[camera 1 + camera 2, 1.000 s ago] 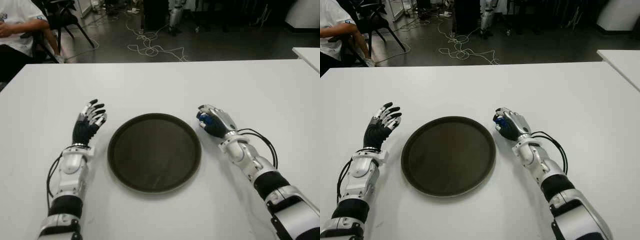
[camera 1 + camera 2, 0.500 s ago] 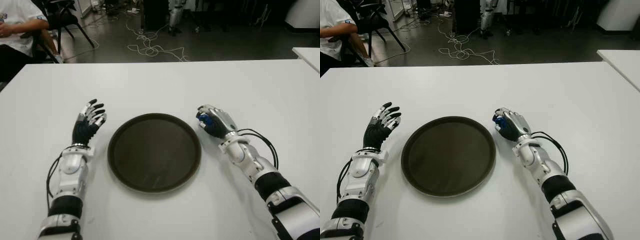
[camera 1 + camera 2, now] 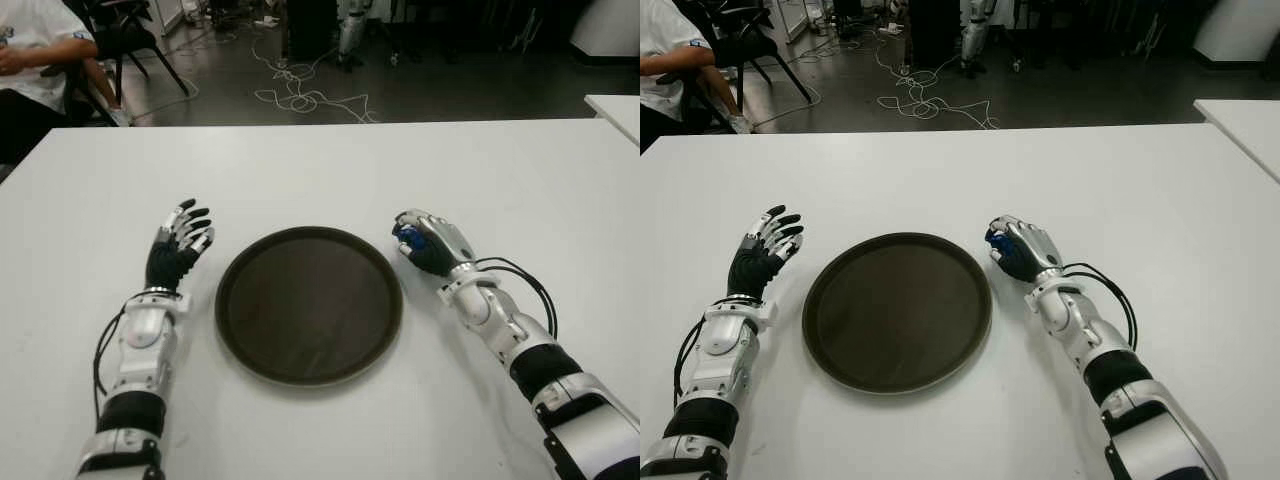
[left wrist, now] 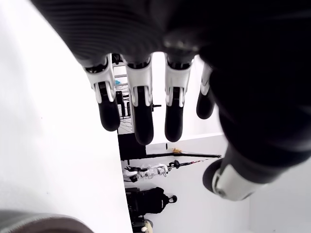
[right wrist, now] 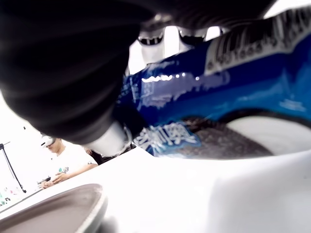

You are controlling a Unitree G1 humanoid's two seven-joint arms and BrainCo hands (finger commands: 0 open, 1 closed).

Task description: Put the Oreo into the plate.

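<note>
A dark round plate (image 3: 308, 303) lies on the white table (image 3: 320, 170) between my two hands. Just off its right rim, my right hand (image 3: 424, 242) is curled over a blue Oreo packet (image 3: 409, 238), low at the table surface. The right wrist view shows the blue wrapper (image 5: 204, 92) pressed inside the palm and fingers, with the plate's rim (image 5: 73, 206) close beside it. Left of the plate, my left hand (image 3: 177, 248) shows with fingers spread and nothing in it; its fingers (image 4: 141, 104) are extended in the left wrist view.
A seated person (image 3: 35, 55) is at the far left beyond the table. Cables (image 3: 300, 95) and chair legs lie on the dark floor behind. A second white table's corner (image 3: 615, 108) shows at the far right.
</note>
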